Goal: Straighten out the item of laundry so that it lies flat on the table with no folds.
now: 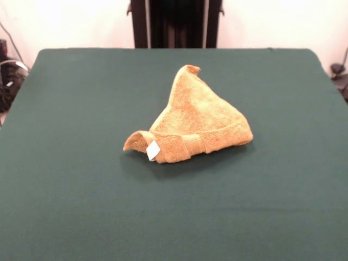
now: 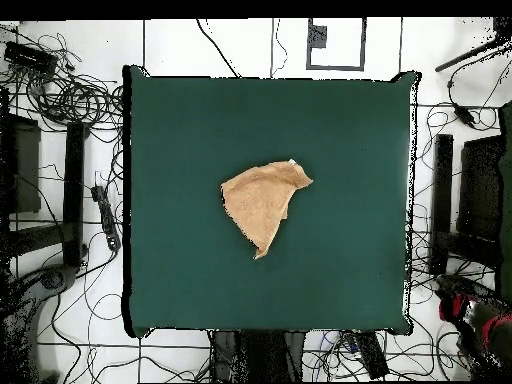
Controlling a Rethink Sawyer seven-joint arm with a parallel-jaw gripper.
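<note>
Only the robot's black pedestal column (image 1: 175,24) with pale vertical edges shows in the front view.

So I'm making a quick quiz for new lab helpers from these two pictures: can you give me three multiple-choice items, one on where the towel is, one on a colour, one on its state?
1. Where does the towel lie?
A. near the middle of the table
B. hanging over an edge
C. on the floor

2. What colour is the table's cover?
A. white
B. dark green
C. red

3. How does the towel lie?
A. spread flat
B. rolled into a tube
C. folded into a rough triangle

Answers:
A, green cloth shows on all sides of it in the overhead view.
B, the whole top is dark green.
C, it narrows to a point, with its small white tag at a folded corner.
</note>
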